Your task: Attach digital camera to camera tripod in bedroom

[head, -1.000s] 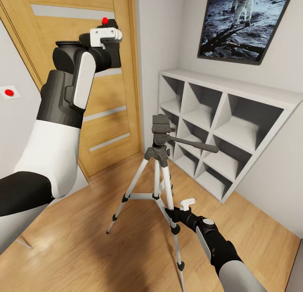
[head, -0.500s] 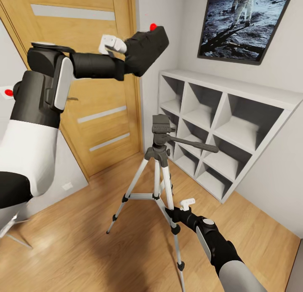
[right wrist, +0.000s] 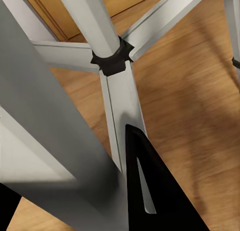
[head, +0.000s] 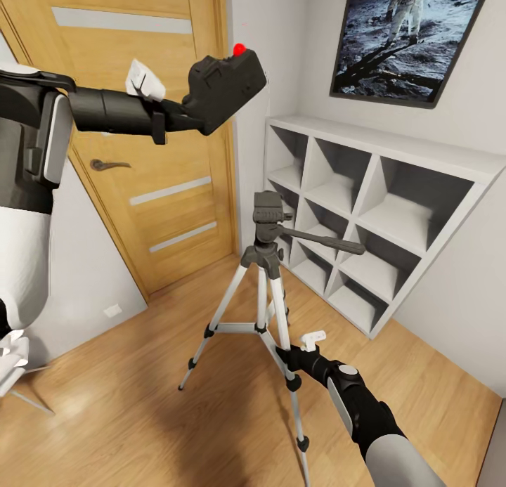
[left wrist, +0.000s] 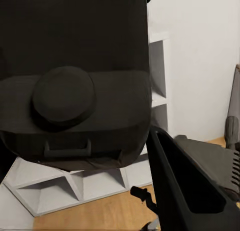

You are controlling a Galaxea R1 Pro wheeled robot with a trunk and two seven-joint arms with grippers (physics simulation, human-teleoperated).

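Above the camera tripod (head: 266, 290), left gripper (head: 184, 111) jaws hold one digital camera (head: 223, 88).
Right gripper (head: 287, 355) (jaws hidden behind a leg): grip unclear.

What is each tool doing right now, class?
Left tool: closed, holding the camera.
Right tool: closed on a tripod leg.

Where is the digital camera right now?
In the head view, the digital camera sits in the left gripper, raised before the wooden door, above the camera tripod.
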